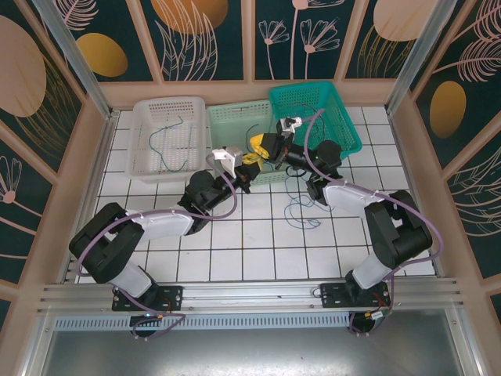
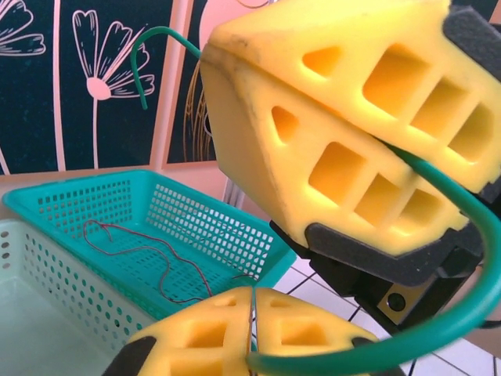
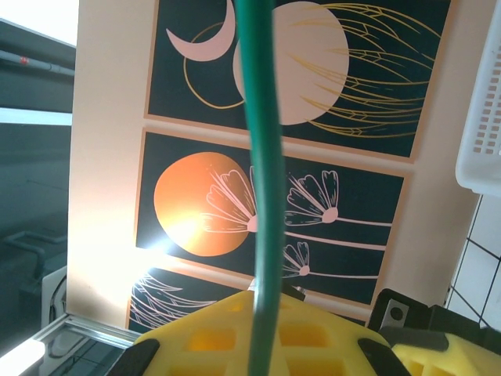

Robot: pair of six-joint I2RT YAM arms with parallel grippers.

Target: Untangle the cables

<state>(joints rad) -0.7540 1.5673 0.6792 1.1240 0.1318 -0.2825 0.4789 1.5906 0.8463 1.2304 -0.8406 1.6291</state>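
Two grippers meet mid-frame in the top view, over the pale green basket [image 1: 227, 121]. My left gripper [image 2: 252, 325] is clamped shut on the green cable [image 3: 262, 172], and my right gripper [image 3: 262, 333] pinches the same cable, which rises straight up its wrist view. A red cable [image 2: 149, 262] lies in the teal basket [image 2: 196, 227], a blue cable [image 1: 166, 141] in the white basket [image 1: 168, 102].
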